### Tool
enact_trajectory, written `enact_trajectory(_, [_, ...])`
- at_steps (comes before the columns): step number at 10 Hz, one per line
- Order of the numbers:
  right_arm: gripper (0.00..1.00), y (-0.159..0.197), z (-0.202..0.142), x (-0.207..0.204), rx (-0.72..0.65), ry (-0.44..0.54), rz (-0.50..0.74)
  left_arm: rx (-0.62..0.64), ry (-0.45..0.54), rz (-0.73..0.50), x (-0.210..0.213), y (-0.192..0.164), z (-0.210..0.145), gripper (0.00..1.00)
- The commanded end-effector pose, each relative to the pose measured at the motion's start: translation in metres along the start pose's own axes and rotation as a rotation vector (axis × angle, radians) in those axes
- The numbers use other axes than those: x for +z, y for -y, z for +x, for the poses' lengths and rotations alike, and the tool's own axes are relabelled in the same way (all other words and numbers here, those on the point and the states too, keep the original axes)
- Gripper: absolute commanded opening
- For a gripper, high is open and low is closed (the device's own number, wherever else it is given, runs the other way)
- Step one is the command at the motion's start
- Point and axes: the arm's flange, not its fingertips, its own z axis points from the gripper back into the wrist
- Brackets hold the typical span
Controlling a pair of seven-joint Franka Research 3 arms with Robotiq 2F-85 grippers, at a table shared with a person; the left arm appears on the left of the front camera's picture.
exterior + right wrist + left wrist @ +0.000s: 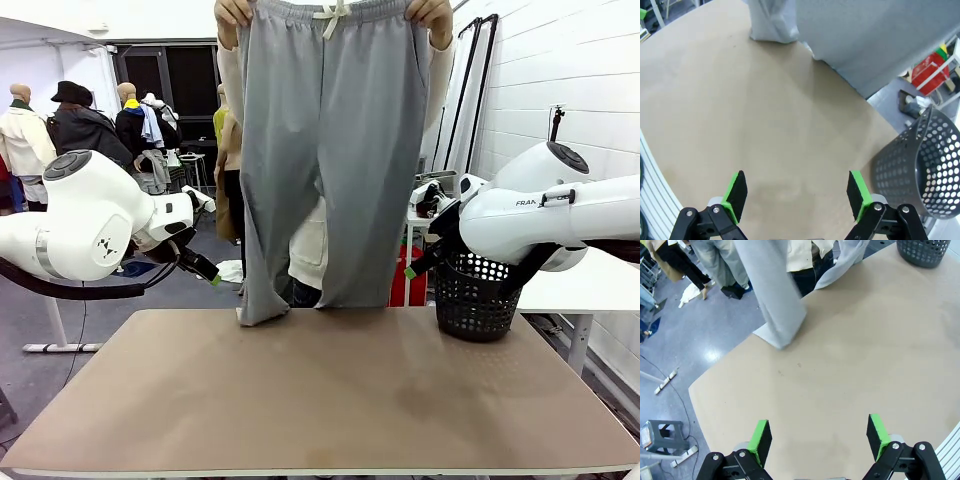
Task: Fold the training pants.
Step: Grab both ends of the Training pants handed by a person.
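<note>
A person at the far side holds the light grey training pants (325, 150) up by the waistband with both hands (232, 12). The legs hang down; the left leg's cuff (777, 332) rests on the far edge of the brown table (320, 390), and the cuff (771, 25) also appears in the right wrist view. My left gripper (817, 435) hovers open over the table's left part, well short of the cuff. My right gripper (797, 192) hovers open over the right part, nothing between its green pads. Both arms are drawn back at the table's sides in the front view.
A dark perforated basket (475, 295) stands at the table's far right corner, also seen as the basket (920, 165) near my right gripper and the basket (925, 251) in the left wrist view. A white table (570, 285) stands to the right.
</note>
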Motion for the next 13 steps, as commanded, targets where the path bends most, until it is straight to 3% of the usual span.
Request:
enact_trajectory(1, [1.00,-0.0004,-0.0010,-0.0008,0.000,-0.004,0.004,0.002,-0.005,0.008,0.0008,-0.0005,-0.0004,1.00])
enact_trajectory(13, [1.00,-0.0004,-0.0010,-0.0008,0.000,-0.004,0.004,0.002,-0.005,0.008,0.0008,-0.0005,-0.0004,1.00])
